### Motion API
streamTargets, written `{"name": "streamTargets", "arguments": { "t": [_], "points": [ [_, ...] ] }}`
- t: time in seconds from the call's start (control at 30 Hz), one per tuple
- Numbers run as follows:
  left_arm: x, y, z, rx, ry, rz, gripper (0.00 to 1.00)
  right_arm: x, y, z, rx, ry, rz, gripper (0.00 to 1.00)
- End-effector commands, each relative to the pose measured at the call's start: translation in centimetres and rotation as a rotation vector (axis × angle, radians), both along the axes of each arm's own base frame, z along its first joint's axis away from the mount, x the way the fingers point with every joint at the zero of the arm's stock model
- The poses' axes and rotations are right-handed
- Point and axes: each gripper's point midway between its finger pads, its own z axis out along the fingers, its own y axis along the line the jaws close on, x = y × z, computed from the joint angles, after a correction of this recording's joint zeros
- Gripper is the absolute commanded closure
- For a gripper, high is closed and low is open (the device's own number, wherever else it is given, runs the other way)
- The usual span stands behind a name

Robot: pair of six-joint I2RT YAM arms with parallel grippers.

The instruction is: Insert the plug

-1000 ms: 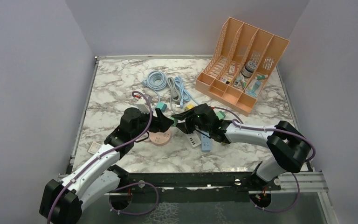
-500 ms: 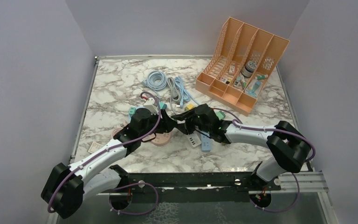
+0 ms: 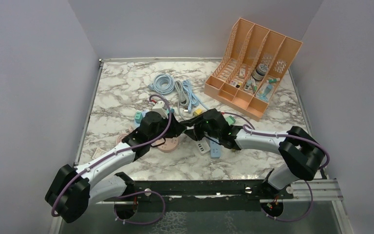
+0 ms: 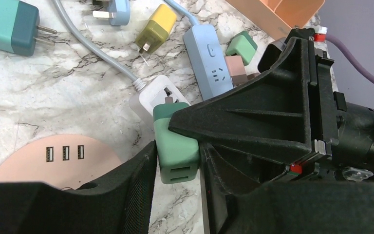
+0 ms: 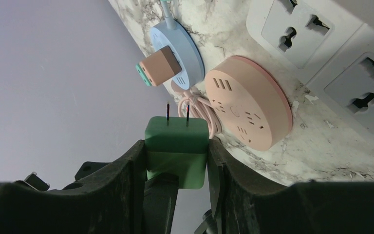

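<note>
A green two-prong plug (image 5: 177,141) sits between the fingers of my right gripper (image 5: 177,153), which is shut on it, prongs pointing away. My left gripper (image 4: 177,163) has come in from the other side, and its fingers press both sides of the same plug (image 4: 174,146). In the top view the two grippers meet at mid-table, left gripper (image 3: 177,128) against right gripper (image 3: 189,126), hiding the plug. A round pink socket hub (image 3: 168,143) lies just below them. A white power strip (image 3: 203,146) lies under the right arm.
A blue power strip (image 4: 208,66) lies by a green cube adapter (image 4: 156,95). Yellow (image 4: 157,29) and teal (image 4: 7,27) plugs lie nearby. Coiled cables (image 3: 164,84) lie at the back. An orange file organizer (image 3: 253,68) stands back right. A round blue socket (image 5: 181,46) carries a brown plug.
My left arm swung right toward the right gripper, and its jaws closed in on the green plug. The right arm and its grip stayed the same.
</note>
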Motion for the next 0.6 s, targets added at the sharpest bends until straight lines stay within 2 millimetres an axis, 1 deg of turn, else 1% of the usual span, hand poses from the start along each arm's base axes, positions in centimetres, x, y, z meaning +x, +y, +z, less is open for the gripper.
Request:
{"name": "streamTargets", "arguments": {
  "t": [0.0,0.07,0.13,0.27,0.37,0.43,0.47,0.5,0.53,0.57],
  "points": [
    [0.9,-0.2,1.3,-0.012,-0.024,0.027,0.74,0.6,0.3,2.9,0.037,-0.078,0.000,0.56],
    [0.9,0.0,1.2,0.008,-0.025,0.031,0.77,0.7,0.1,3.0,0.020,-0.101,-0.001,0.47],
    [0.9,0.4,1.1,0.055,-0.029,0.025,0.77,0.9,-0.2,3.1,-0.004,-0.121,-0.006,0.37],
    [0.8,1.4,1.0,0.191,-0.034,-0.019,0.78,1.3,-1.4,3.0,-0.084,-0.197,-0.003,0.28],
    [0.1,1.8,0.9,0.303,-0.032,-0.111,0.78,1.5,-2.6,3.1,-0.151,-0.281,0.017,0.25],
    [-0.3,2.4,0.6,0.389,-0.010,-0.167,0.78,1.4,-3.1,3.8,-0.170,-0.351,0.031,0.24],
    [-0.4,2.5,1.0,0.423,-0.011,-0.195,0.78,1.3,-3.5,4.0,-0.181,-0.375,0.036,0.24],
    [-0.6,2.8,0.9,0.462,0.000,-0.225,0.78,1.2,-3.8,4.2,-0.198,-0.401,0.044,0.24],
    [-0.7,3.2,0.9,0.501,0.006,-0.241,0.77,1.1,-4.2,4.3,-0.217,-0.420,0.046,0.24],
    [-0.9,3.9,0.5,0.548,0.027,-0.255,0.77,1.1,-4.8,4.3,-0.241,-0.428,0.040,0.24]
  ]
}}
